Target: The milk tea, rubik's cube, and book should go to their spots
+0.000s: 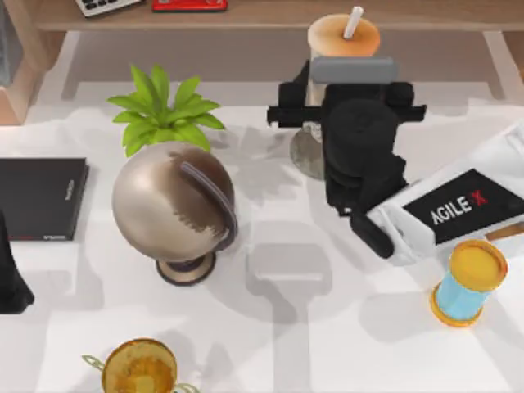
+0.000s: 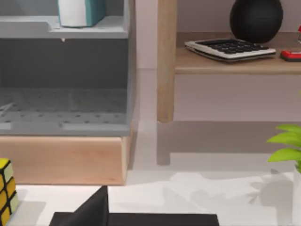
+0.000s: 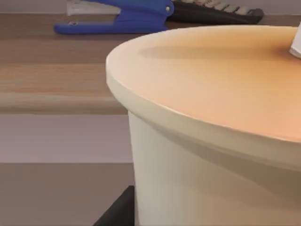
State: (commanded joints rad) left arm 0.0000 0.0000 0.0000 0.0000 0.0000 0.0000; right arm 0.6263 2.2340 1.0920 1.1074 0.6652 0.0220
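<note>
White surface backed by a low wooden shelf w/ calculator and red item; a bronze globe (image 1: 173, 205), green plant (image 1: 164, 110) and short blue cylinder w/ orange-yellow ends (image 1: 467, 285) stand about. Right tool (image 1: 348, 82) is at the far side, right of centre, at the tall clear cup of peach-beige milk tea w/ orange-tan lid and white straw (image 1: 344, 37); in the right wrist view the lid (image 3: 221, 80) sits v. close beneath the camera. Fingers look set either side of the cup, but can't tell if clamped or merely near. Round grey speckled coaster (image 1: 304, 154) lies just below the cup, partly hidden by the arm. Cup prob. top-heavy, smooth, thin-walled: best taken mid-body, kept upright, gentle squeeze. Left tool (image 1: 12, 278) parked at left edge, by the thin black slab (image 1: 41, 198); fingers' state unclear.
</note>
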